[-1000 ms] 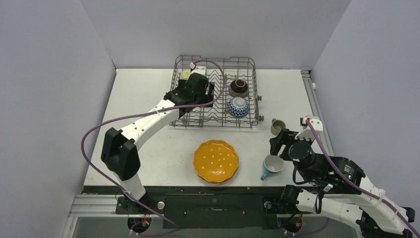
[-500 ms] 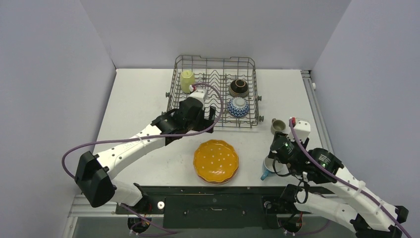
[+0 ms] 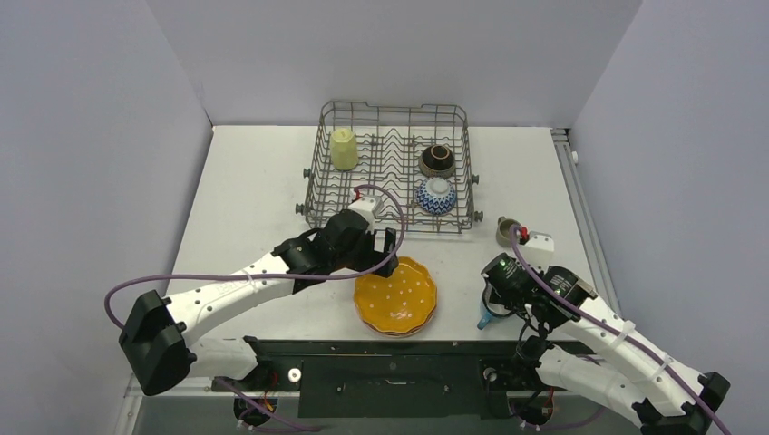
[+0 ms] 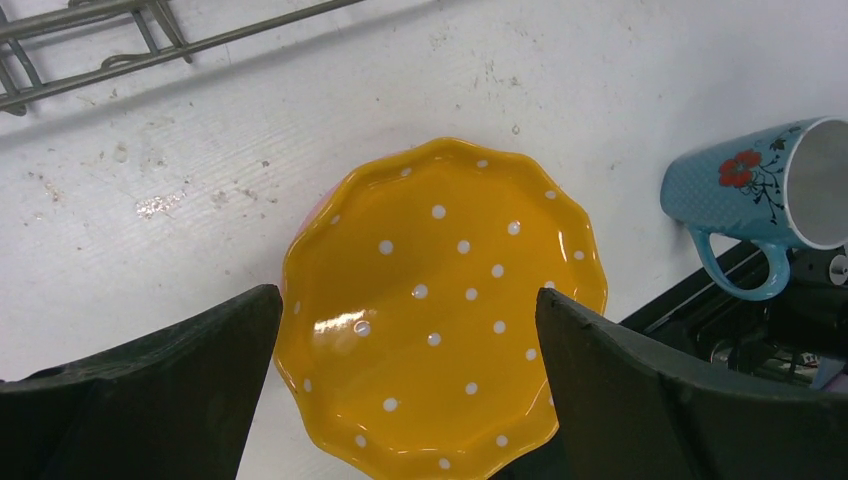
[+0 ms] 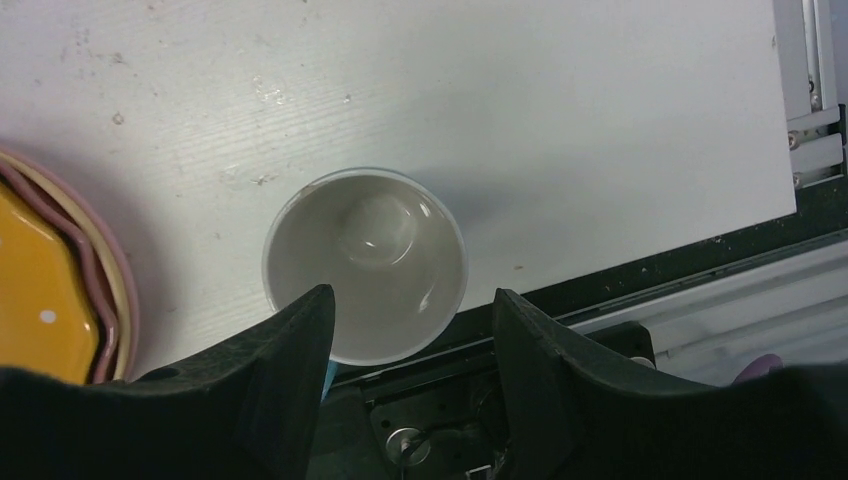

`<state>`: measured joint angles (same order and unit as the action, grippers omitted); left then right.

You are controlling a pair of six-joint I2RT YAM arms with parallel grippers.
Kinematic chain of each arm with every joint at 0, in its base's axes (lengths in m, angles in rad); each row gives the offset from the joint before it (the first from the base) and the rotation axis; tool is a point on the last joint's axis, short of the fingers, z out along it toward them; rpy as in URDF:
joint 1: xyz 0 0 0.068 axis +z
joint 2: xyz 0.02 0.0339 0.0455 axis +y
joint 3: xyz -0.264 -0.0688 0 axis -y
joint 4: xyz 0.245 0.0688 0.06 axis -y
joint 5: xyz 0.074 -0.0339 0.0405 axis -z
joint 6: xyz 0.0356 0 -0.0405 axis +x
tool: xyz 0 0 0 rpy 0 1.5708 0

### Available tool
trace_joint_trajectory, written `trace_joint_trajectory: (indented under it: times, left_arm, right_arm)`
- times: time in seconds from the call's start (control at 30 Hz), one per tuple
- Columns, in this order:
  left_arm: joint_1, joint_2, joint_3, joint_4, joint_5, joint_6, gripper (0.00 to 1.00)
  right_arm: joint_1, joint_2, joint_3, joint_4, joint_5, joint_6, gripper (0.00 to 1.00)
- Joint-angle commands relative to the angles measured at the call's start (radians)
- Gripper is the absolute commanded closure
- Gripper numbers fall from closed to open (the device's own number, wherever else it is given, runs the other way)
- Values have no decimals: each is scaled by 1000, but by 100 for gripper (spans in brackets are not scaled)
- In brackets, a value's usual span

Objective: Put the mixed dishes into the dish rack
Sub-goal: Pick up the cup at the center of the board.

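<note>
The dish rack (image 3: pixel 394 118) stands at the back and holds a pale-yellow mug (image 3: pixel 344 148), a dark brown bowl (image 3: pixel 436 159) and a blue-white bowl (image 3: pixel 436 195). A stack of scalloped plates, orange on top (image 3: pixel 395 294), lies near the front edge. My left gripper (image 3: pixel 374 251) is open and empty, just above the stack's left rim; the orange plate (image 4: pixel 440 300) shows between its fingers. My right gripper (image 3: pixel 497 288) is open above the blue mug (image 5: pixel 365 265), which stands upright and is mostly hidden in the top view. A grey mug (image 3: pixel 507 231) sits right of the rack.
The rack's front wire edge (image 4: pixel 150 40) lies just behind the left gripper. The blue mug (image 4: pixel 770 200) sits right at the table's front edge (image 5: pixel 640 270), with the black frame below. The plate stack's pink and yellow rims (image 5: pixel 100 290) lie left of the blue mug.
My left arm pulled back out of the rack to the plate stack, leaving the pale-yellow mug in the rack. My right gripper moved over the blue mug.
</note>
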<state>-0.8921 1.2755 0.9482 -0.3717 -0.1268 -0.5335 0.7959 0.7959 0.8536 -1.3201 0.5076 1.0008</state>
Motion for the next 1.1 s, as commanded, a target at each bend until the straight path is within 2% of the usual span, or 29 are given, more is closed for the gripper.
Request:
trace_joint_trajectory:
  times: [0.0, 0.27, 0.5, 0.7, 0.9, 1.07]
  left_arm:
    - [-11, -68, -28, 82, 40, -29, 4]
    - [-20, -130, -69, 115, 75, -46, 4]
    - [-21, -142, -88, 117, 88, -46, 4]
    - [-21, -140, -101, 127, 97, -50, 4]
    - [-21, -132, -107, 126, 95, -51, 4]
    - [-21, -136, -103, 112, 95, -51, 4]
  right_arm:
    - [-16, 13, -54, 0, -20, 46, 45]
    - [-77, 41, -119, 62, -30, 33, 47]
    - [-154, 44, -164, 135, -73, -8, 50]
    - [-171, 57, -187, 177, -97, -19, 54]
    - [-177, 82, -192, 194, -116, -35, 68]
    - [-181, 84, -188, 199, -125, -45, 89]
